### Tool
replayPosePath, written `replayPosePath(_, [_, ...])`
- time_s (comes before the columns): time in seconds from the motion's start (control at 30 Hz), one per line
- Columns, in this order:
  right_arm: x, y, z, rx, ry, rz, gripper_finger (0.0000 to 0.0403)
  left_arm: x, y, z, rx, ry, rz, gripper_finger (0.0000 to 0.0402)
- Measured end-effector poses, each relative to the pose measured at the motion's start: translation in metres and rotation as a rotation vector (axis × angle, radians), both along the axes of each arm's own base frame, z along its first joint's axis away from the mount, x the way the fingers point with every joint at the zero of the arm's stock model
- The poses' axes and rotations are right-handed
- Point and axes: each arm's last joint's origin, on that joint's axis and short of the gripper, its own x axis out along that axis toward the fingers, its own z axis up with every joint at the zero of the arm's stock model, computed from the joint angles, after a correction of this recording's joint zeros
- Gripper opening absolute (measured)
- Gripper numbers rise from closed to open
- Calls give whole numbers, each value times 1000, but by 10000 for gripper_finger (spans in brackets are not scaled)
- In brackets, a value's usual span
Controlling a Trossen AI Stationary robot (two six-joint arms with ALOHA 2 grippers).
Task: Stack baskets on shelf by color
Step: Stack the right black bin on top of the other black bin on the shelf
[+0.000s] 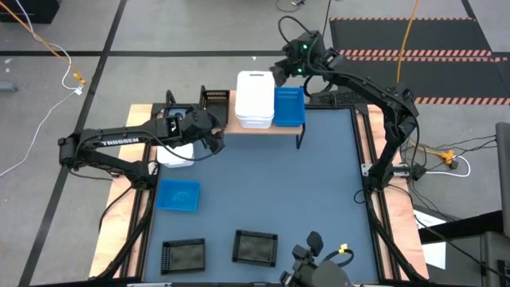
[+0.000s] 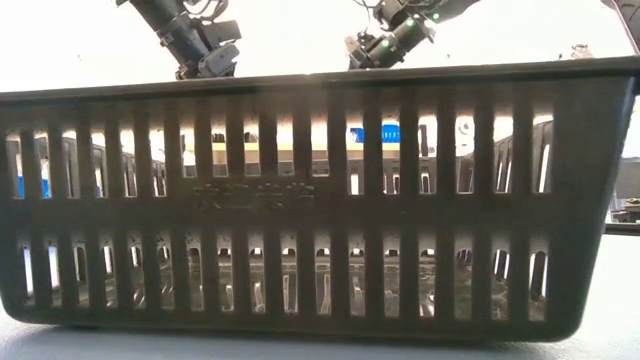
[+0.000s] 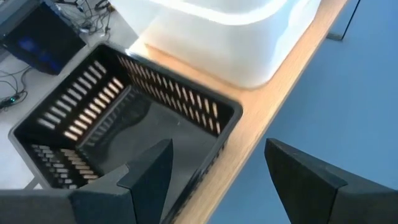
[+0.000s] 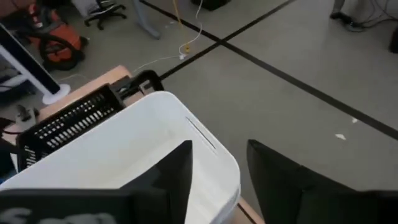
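The wooden shelf (image 1: 263, 128) stands at the table's far edge. On it, from left to right, sit a black basket (image 1: 215, 100), a stack of white baskets (image 1: 255, 99) and a blue basket (image 1: 289, 106). My left gripper (image 3: 217, 146) is open above the black basket's (image 3: 124, 118) near wall, one finger over its inside and one over the shelf's edge (image 3: 280, 87). My right gripper (image 4: 219, 146) is open above the far right corner of the white stack (image 4: 124, 149), one finger over its inside and one outside. Neither gripper touches anything.
A white basket (image 1: 175, 153) lies on the mat under my left arm, with a blue basket (image 1: 178, 195) nearer. Two black baskets (image 1: 183, 255) (image 1: 255, 247) stand by the near edge. One of them (image 2: 320, 200) fills the low view. The mat's right half (image 1: 327, 191) is bare.
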Motion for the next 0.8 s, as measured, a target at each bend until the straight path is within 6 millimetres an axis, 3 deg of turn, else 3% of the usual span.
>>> replayPosePath(0.13, [7, 17, 2, -38, 44, 75, 151, -9, -4, 2, -14, 29, 10, 257])
replayPosePath(0.23, [12, 41, 9, -77, 86, 165, 144, -25, -11, 10, -16, 16, 55, 257])
replayPosePath(0.33, [17, 76, 16, -125, 95, 272, 136, -45, -25, 21, -15, -19, 91, 257])
replayPosePath(0.47, [18, 135, 11, -194, 34, 424, 126, -66, -50, 27, -34, -87, 89, 257])
replayPosePath(0.6, [8, 190, -17, -241, -107, 546, 119, -75, -71, 10, -95, -114, 32, 257])
replayPosePath(0.8, [-12, 246, -89, -205, -255, 678, 117, -80, -91, -25, -192, -79, 3, 257])
